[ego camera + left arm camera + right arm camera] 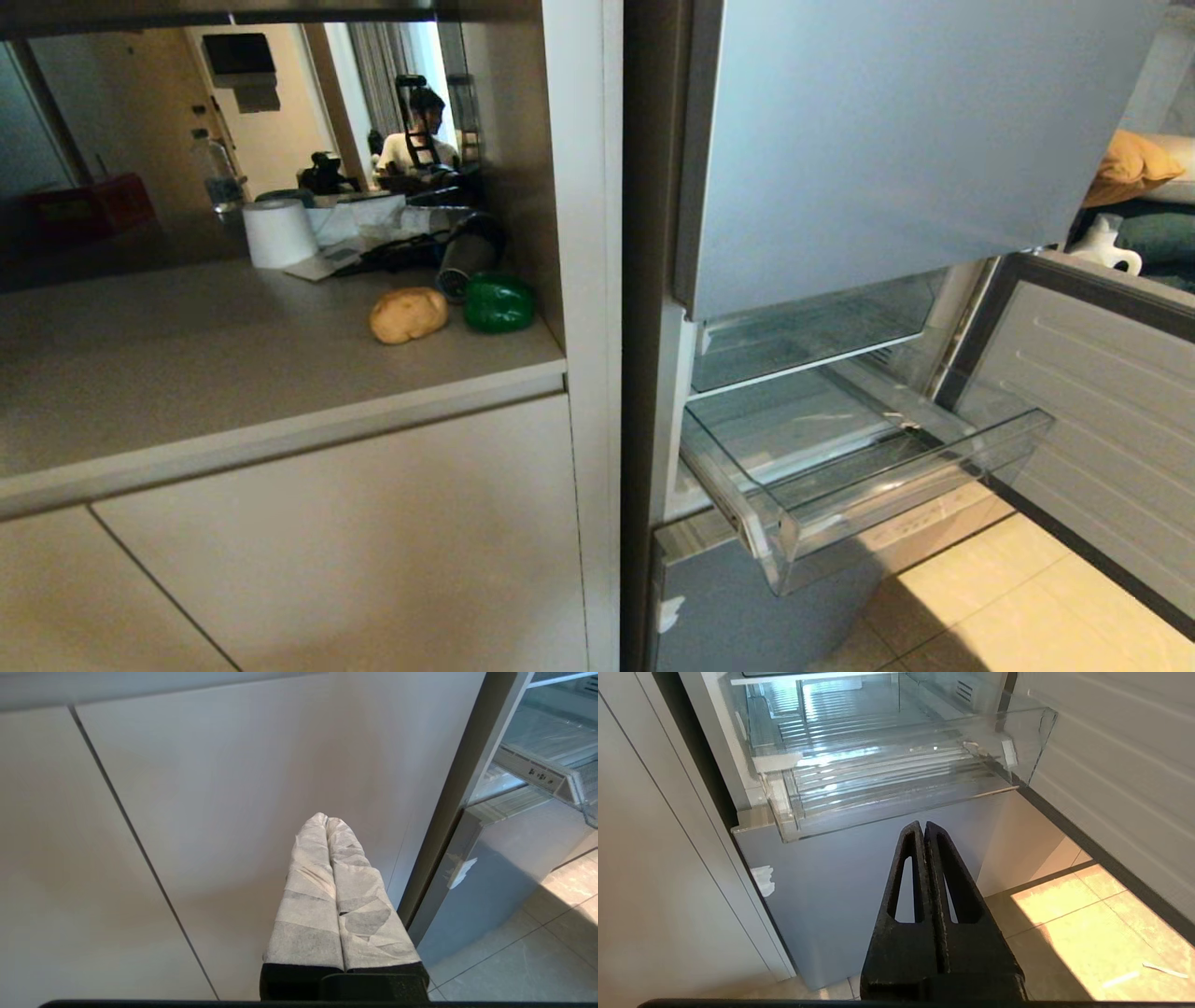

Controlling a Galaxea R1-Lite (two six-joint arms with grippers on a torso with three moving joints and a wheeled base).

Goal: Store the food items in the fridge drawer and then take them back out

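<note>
Two foods are sitting side by side on the grey tabletop [187,364]: a tan potato [408,315] and a green pepper [499,302], both out of sight of the pincers. The right pincer [924,828] is pressed together, pointing at the clear fridge drawer [896,779], which is sticking out just above it. The left pincer [327,820], wrapped in white, is pressed together too, facing a beige cabinet door [224,788]. Sunlight is falling on the floor tiles [1087,933]. Things at the tabletop's dark back are hard to make out.

potato [408,315]: tan-yellow;
bell pepper [499,302]: glossy dark green;
fridge drawer [896,485]: clear, ribbed;
cabinet doors [355,551]: beige;
left gripper [326,819]: white wrap
</note>
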